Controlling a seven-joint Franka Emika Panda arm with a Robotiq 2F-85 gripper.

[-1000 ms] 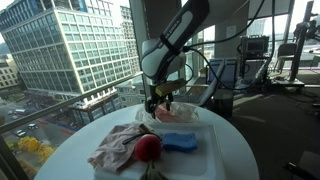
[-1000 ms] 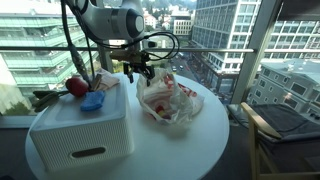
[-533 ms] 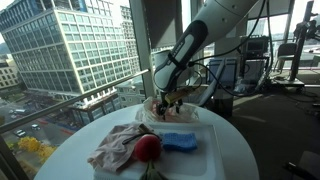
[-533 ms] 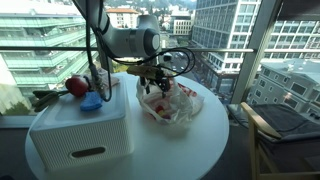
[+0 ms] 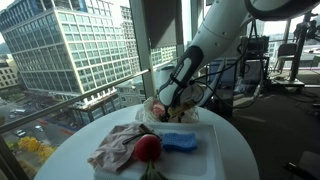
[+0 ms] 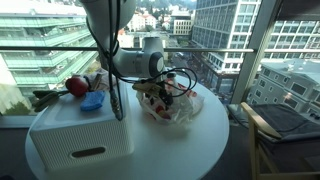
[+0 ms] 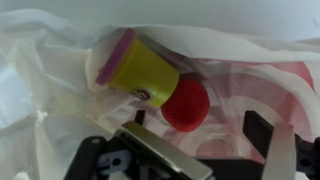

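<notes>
My gripper (image 7: 198, 128) is lowered into a white plastic bag with red print (image 7: 60, 90), jaws open. Just ahead of the jaws lie a yellow cup with a pink rim (image 7: 140, 72), on its side, and a red ball (image 7: 186, 105) touching it. The left finger (image 7: 136, 118) and the right finger (image 7: 262, 128) stand apart on either side of the ball, and I cannot tell whether they touch it. In both exterior views the gripper (image 5: 165, 104) (image 6: 160, 92) is down at the bag (image 5: 157, 114) (image 6: 176, 104) on the round white table (image 6: 190, 150).
A white box (image 6: 80, 135) stands on the table next to the bag, with a blue object (image 5: 180, 141) (image 6: 93, 100) and a red fruit (image 5: 148, 148) (image 6: 76, 86) on its lid. A crumpled cloth (image 5: 118, 146) lies beside them. Windows ring the table.
The arm has come down from above the bag into it. The jaws stay open.
</notes>
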